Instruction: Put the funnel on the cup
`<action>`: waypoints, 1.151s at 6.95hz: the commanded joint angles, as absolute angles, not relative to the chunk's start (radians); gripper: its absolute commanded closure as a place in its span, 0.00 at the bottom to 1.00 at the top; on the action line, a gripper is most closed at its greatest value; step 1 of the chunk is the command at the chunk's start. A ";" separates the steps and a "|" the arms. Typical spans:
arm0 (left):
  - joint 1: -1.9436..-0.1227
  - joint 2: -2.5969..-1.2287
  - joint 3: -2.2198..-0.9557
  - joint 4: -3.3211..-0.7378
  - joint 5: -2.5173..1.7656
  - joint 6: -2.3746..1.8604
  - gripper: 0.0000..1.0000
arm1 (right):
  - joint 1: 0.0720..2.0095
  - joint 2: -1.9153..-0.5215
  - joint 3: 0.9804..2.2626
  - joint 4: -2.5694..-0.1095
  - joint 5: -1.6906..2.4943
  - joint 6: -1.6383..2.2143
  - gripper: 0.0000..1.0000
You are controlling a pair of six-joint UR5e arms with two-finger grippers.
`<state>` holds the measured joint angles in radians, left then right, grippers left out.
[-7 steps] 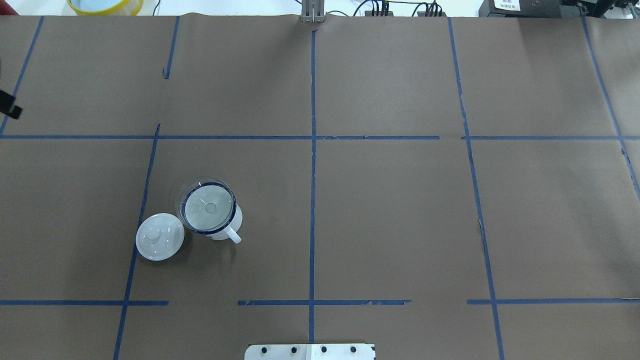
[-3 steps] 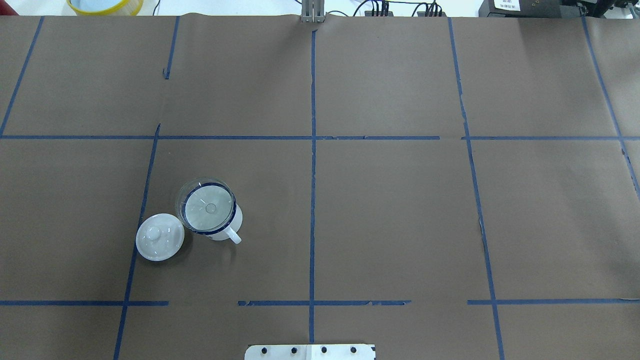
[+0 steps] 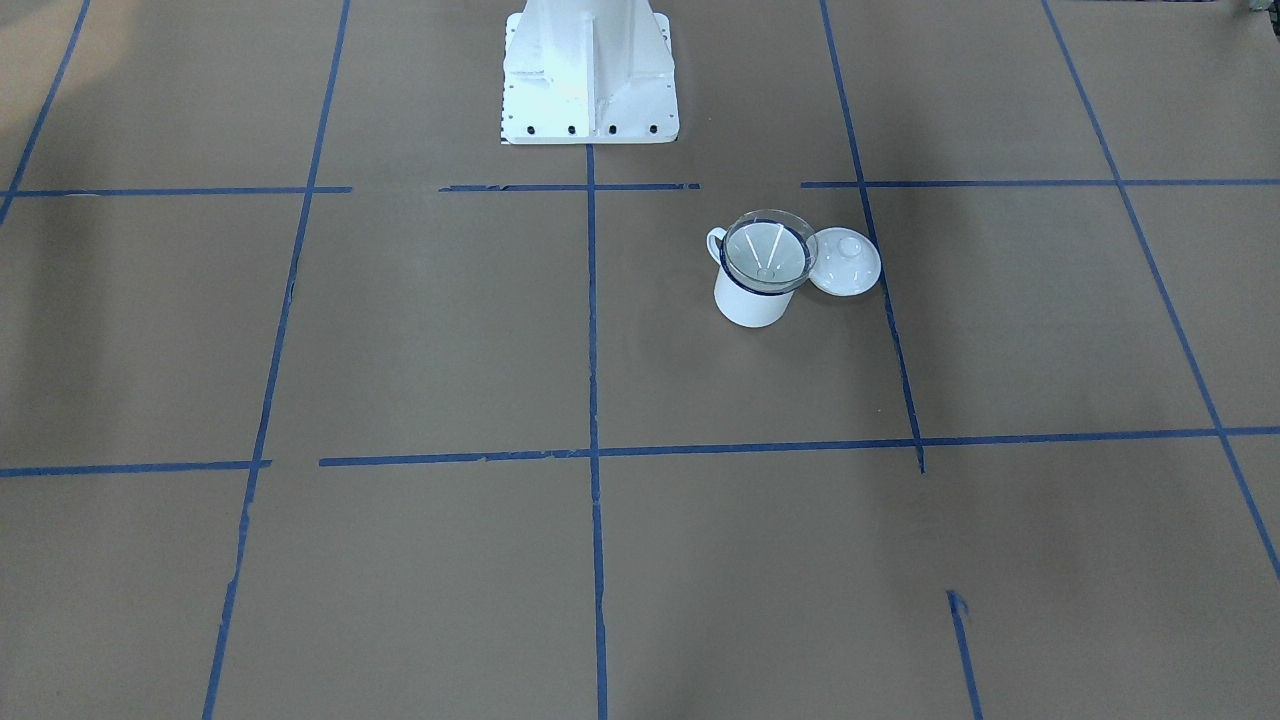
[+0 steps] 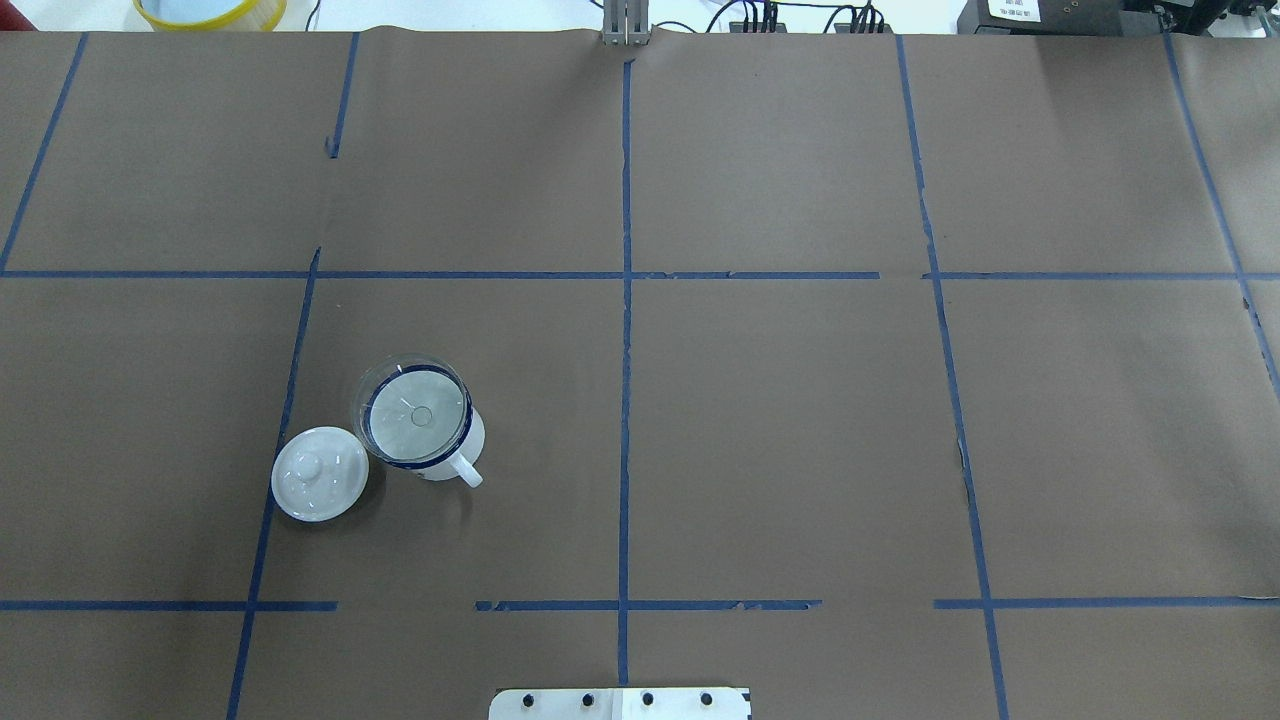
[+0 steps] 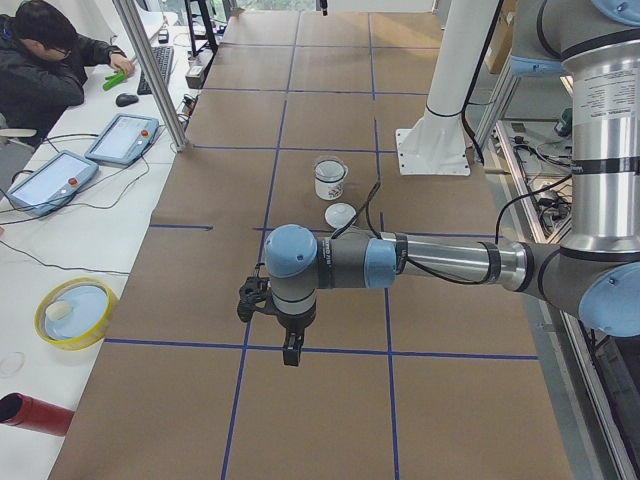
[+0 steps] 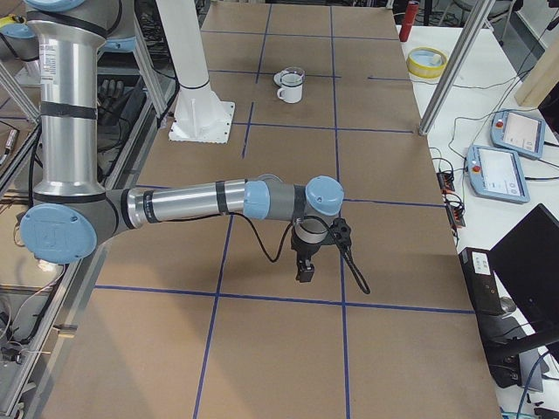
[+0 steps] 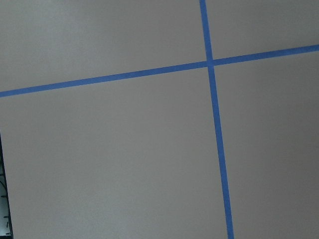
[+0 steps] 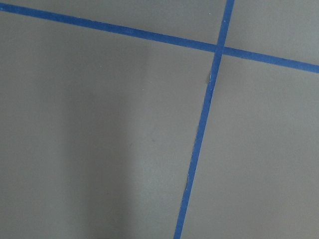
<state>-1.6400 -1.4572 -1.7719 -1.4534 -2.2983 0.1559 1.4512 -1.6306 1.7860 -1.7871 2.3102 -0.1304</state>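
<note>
The clear funnel (image 4: 417, 415) sits upright in the mouth of the white mug with the dark blue rim (image 4: 477, 435), left of the table's middle. They also show in the front view, funnel (image 3: 765, 250) on cup (image 3: 748, 305). The left gripper (image 5: 290, 350) shows only in the exterior left view, hanging over bare paper far from the cup (image 5: 329, 182); I cannot tell if it is open or shut. The right gripper (image 6: 306, 266) shows only in the exterior right view, far from the cup (image 6: 290, 89); I cannot tell its state. Both wrist views show only brown paper and blue tape.
A white domed lid with a knob (image 4: 320, 487) lies on the table touching or just beside the cup, also in the front view (image 3: 846, 262). The robot's white base (image 3: 590, 70) stands at the near edge. An operator (image 5: 45, 60) sits beyond the table's far side.
A dark tip of the left arm at the overhead view's left edge one second ago has gone out of that view. The funnel, cup and lid have not moved.
</note>
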 commanded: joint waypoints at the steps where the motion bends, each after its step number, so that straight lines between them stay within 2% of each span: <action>1: -1.644 -1.460 -1.773 -1.459 -2.318 0.159 0.00 | 1.451 -1.631 1.786 -1.787 2.310 -0.130 0.00; 8: -1.641 -1.465 -1.801 -1.459 -2.327 0.158 0.00 | 1.451 -1.631 1.786 -1.787 2.310 -0.130 0.00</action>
